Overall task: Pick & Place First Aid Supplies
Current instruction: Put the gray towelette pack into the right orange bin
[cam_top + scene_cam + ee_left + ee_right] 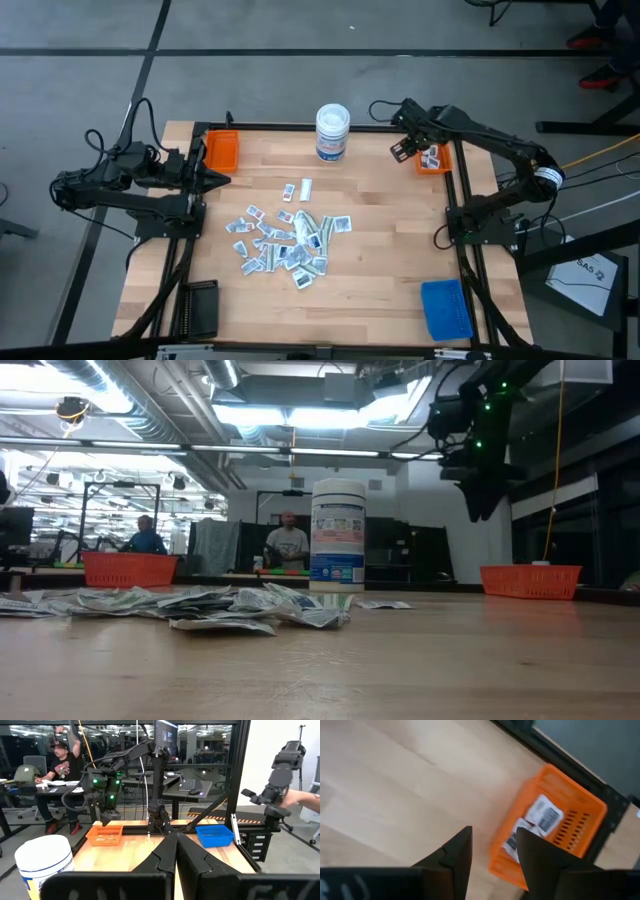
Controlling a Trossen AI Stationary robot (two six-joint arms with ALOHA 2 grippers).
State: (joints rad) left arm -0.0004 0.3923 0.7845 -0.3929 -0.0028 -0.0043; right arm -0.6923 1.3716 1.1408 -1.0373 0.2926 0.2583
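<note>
- While the right claw (403, 148) hangs at the inner edge of the right orange tray (580, 827), its jaws stand apart and grasp nothing; reads as release step of one drop.
- Two packets in tray (543, 816) lie inside that tray, so delivery looks done for this round.
- Pile of first aid supplies (283, 240) sits mid-counter (380, 270), well apart from the right orange tray, on the side toward the left arm; plenty left to move.
- White tub (332, 132) stands at the counter's back edge, between the two orange trays; not a task item.
- Left claw (218, 180) clenched, empty, waiting just beside the left orange tray (221, 151), far from the right one.
- Next move likely: right arm lifts clear of the tray rim, swings back to the pile, singles out one loose edge packet.
</note>
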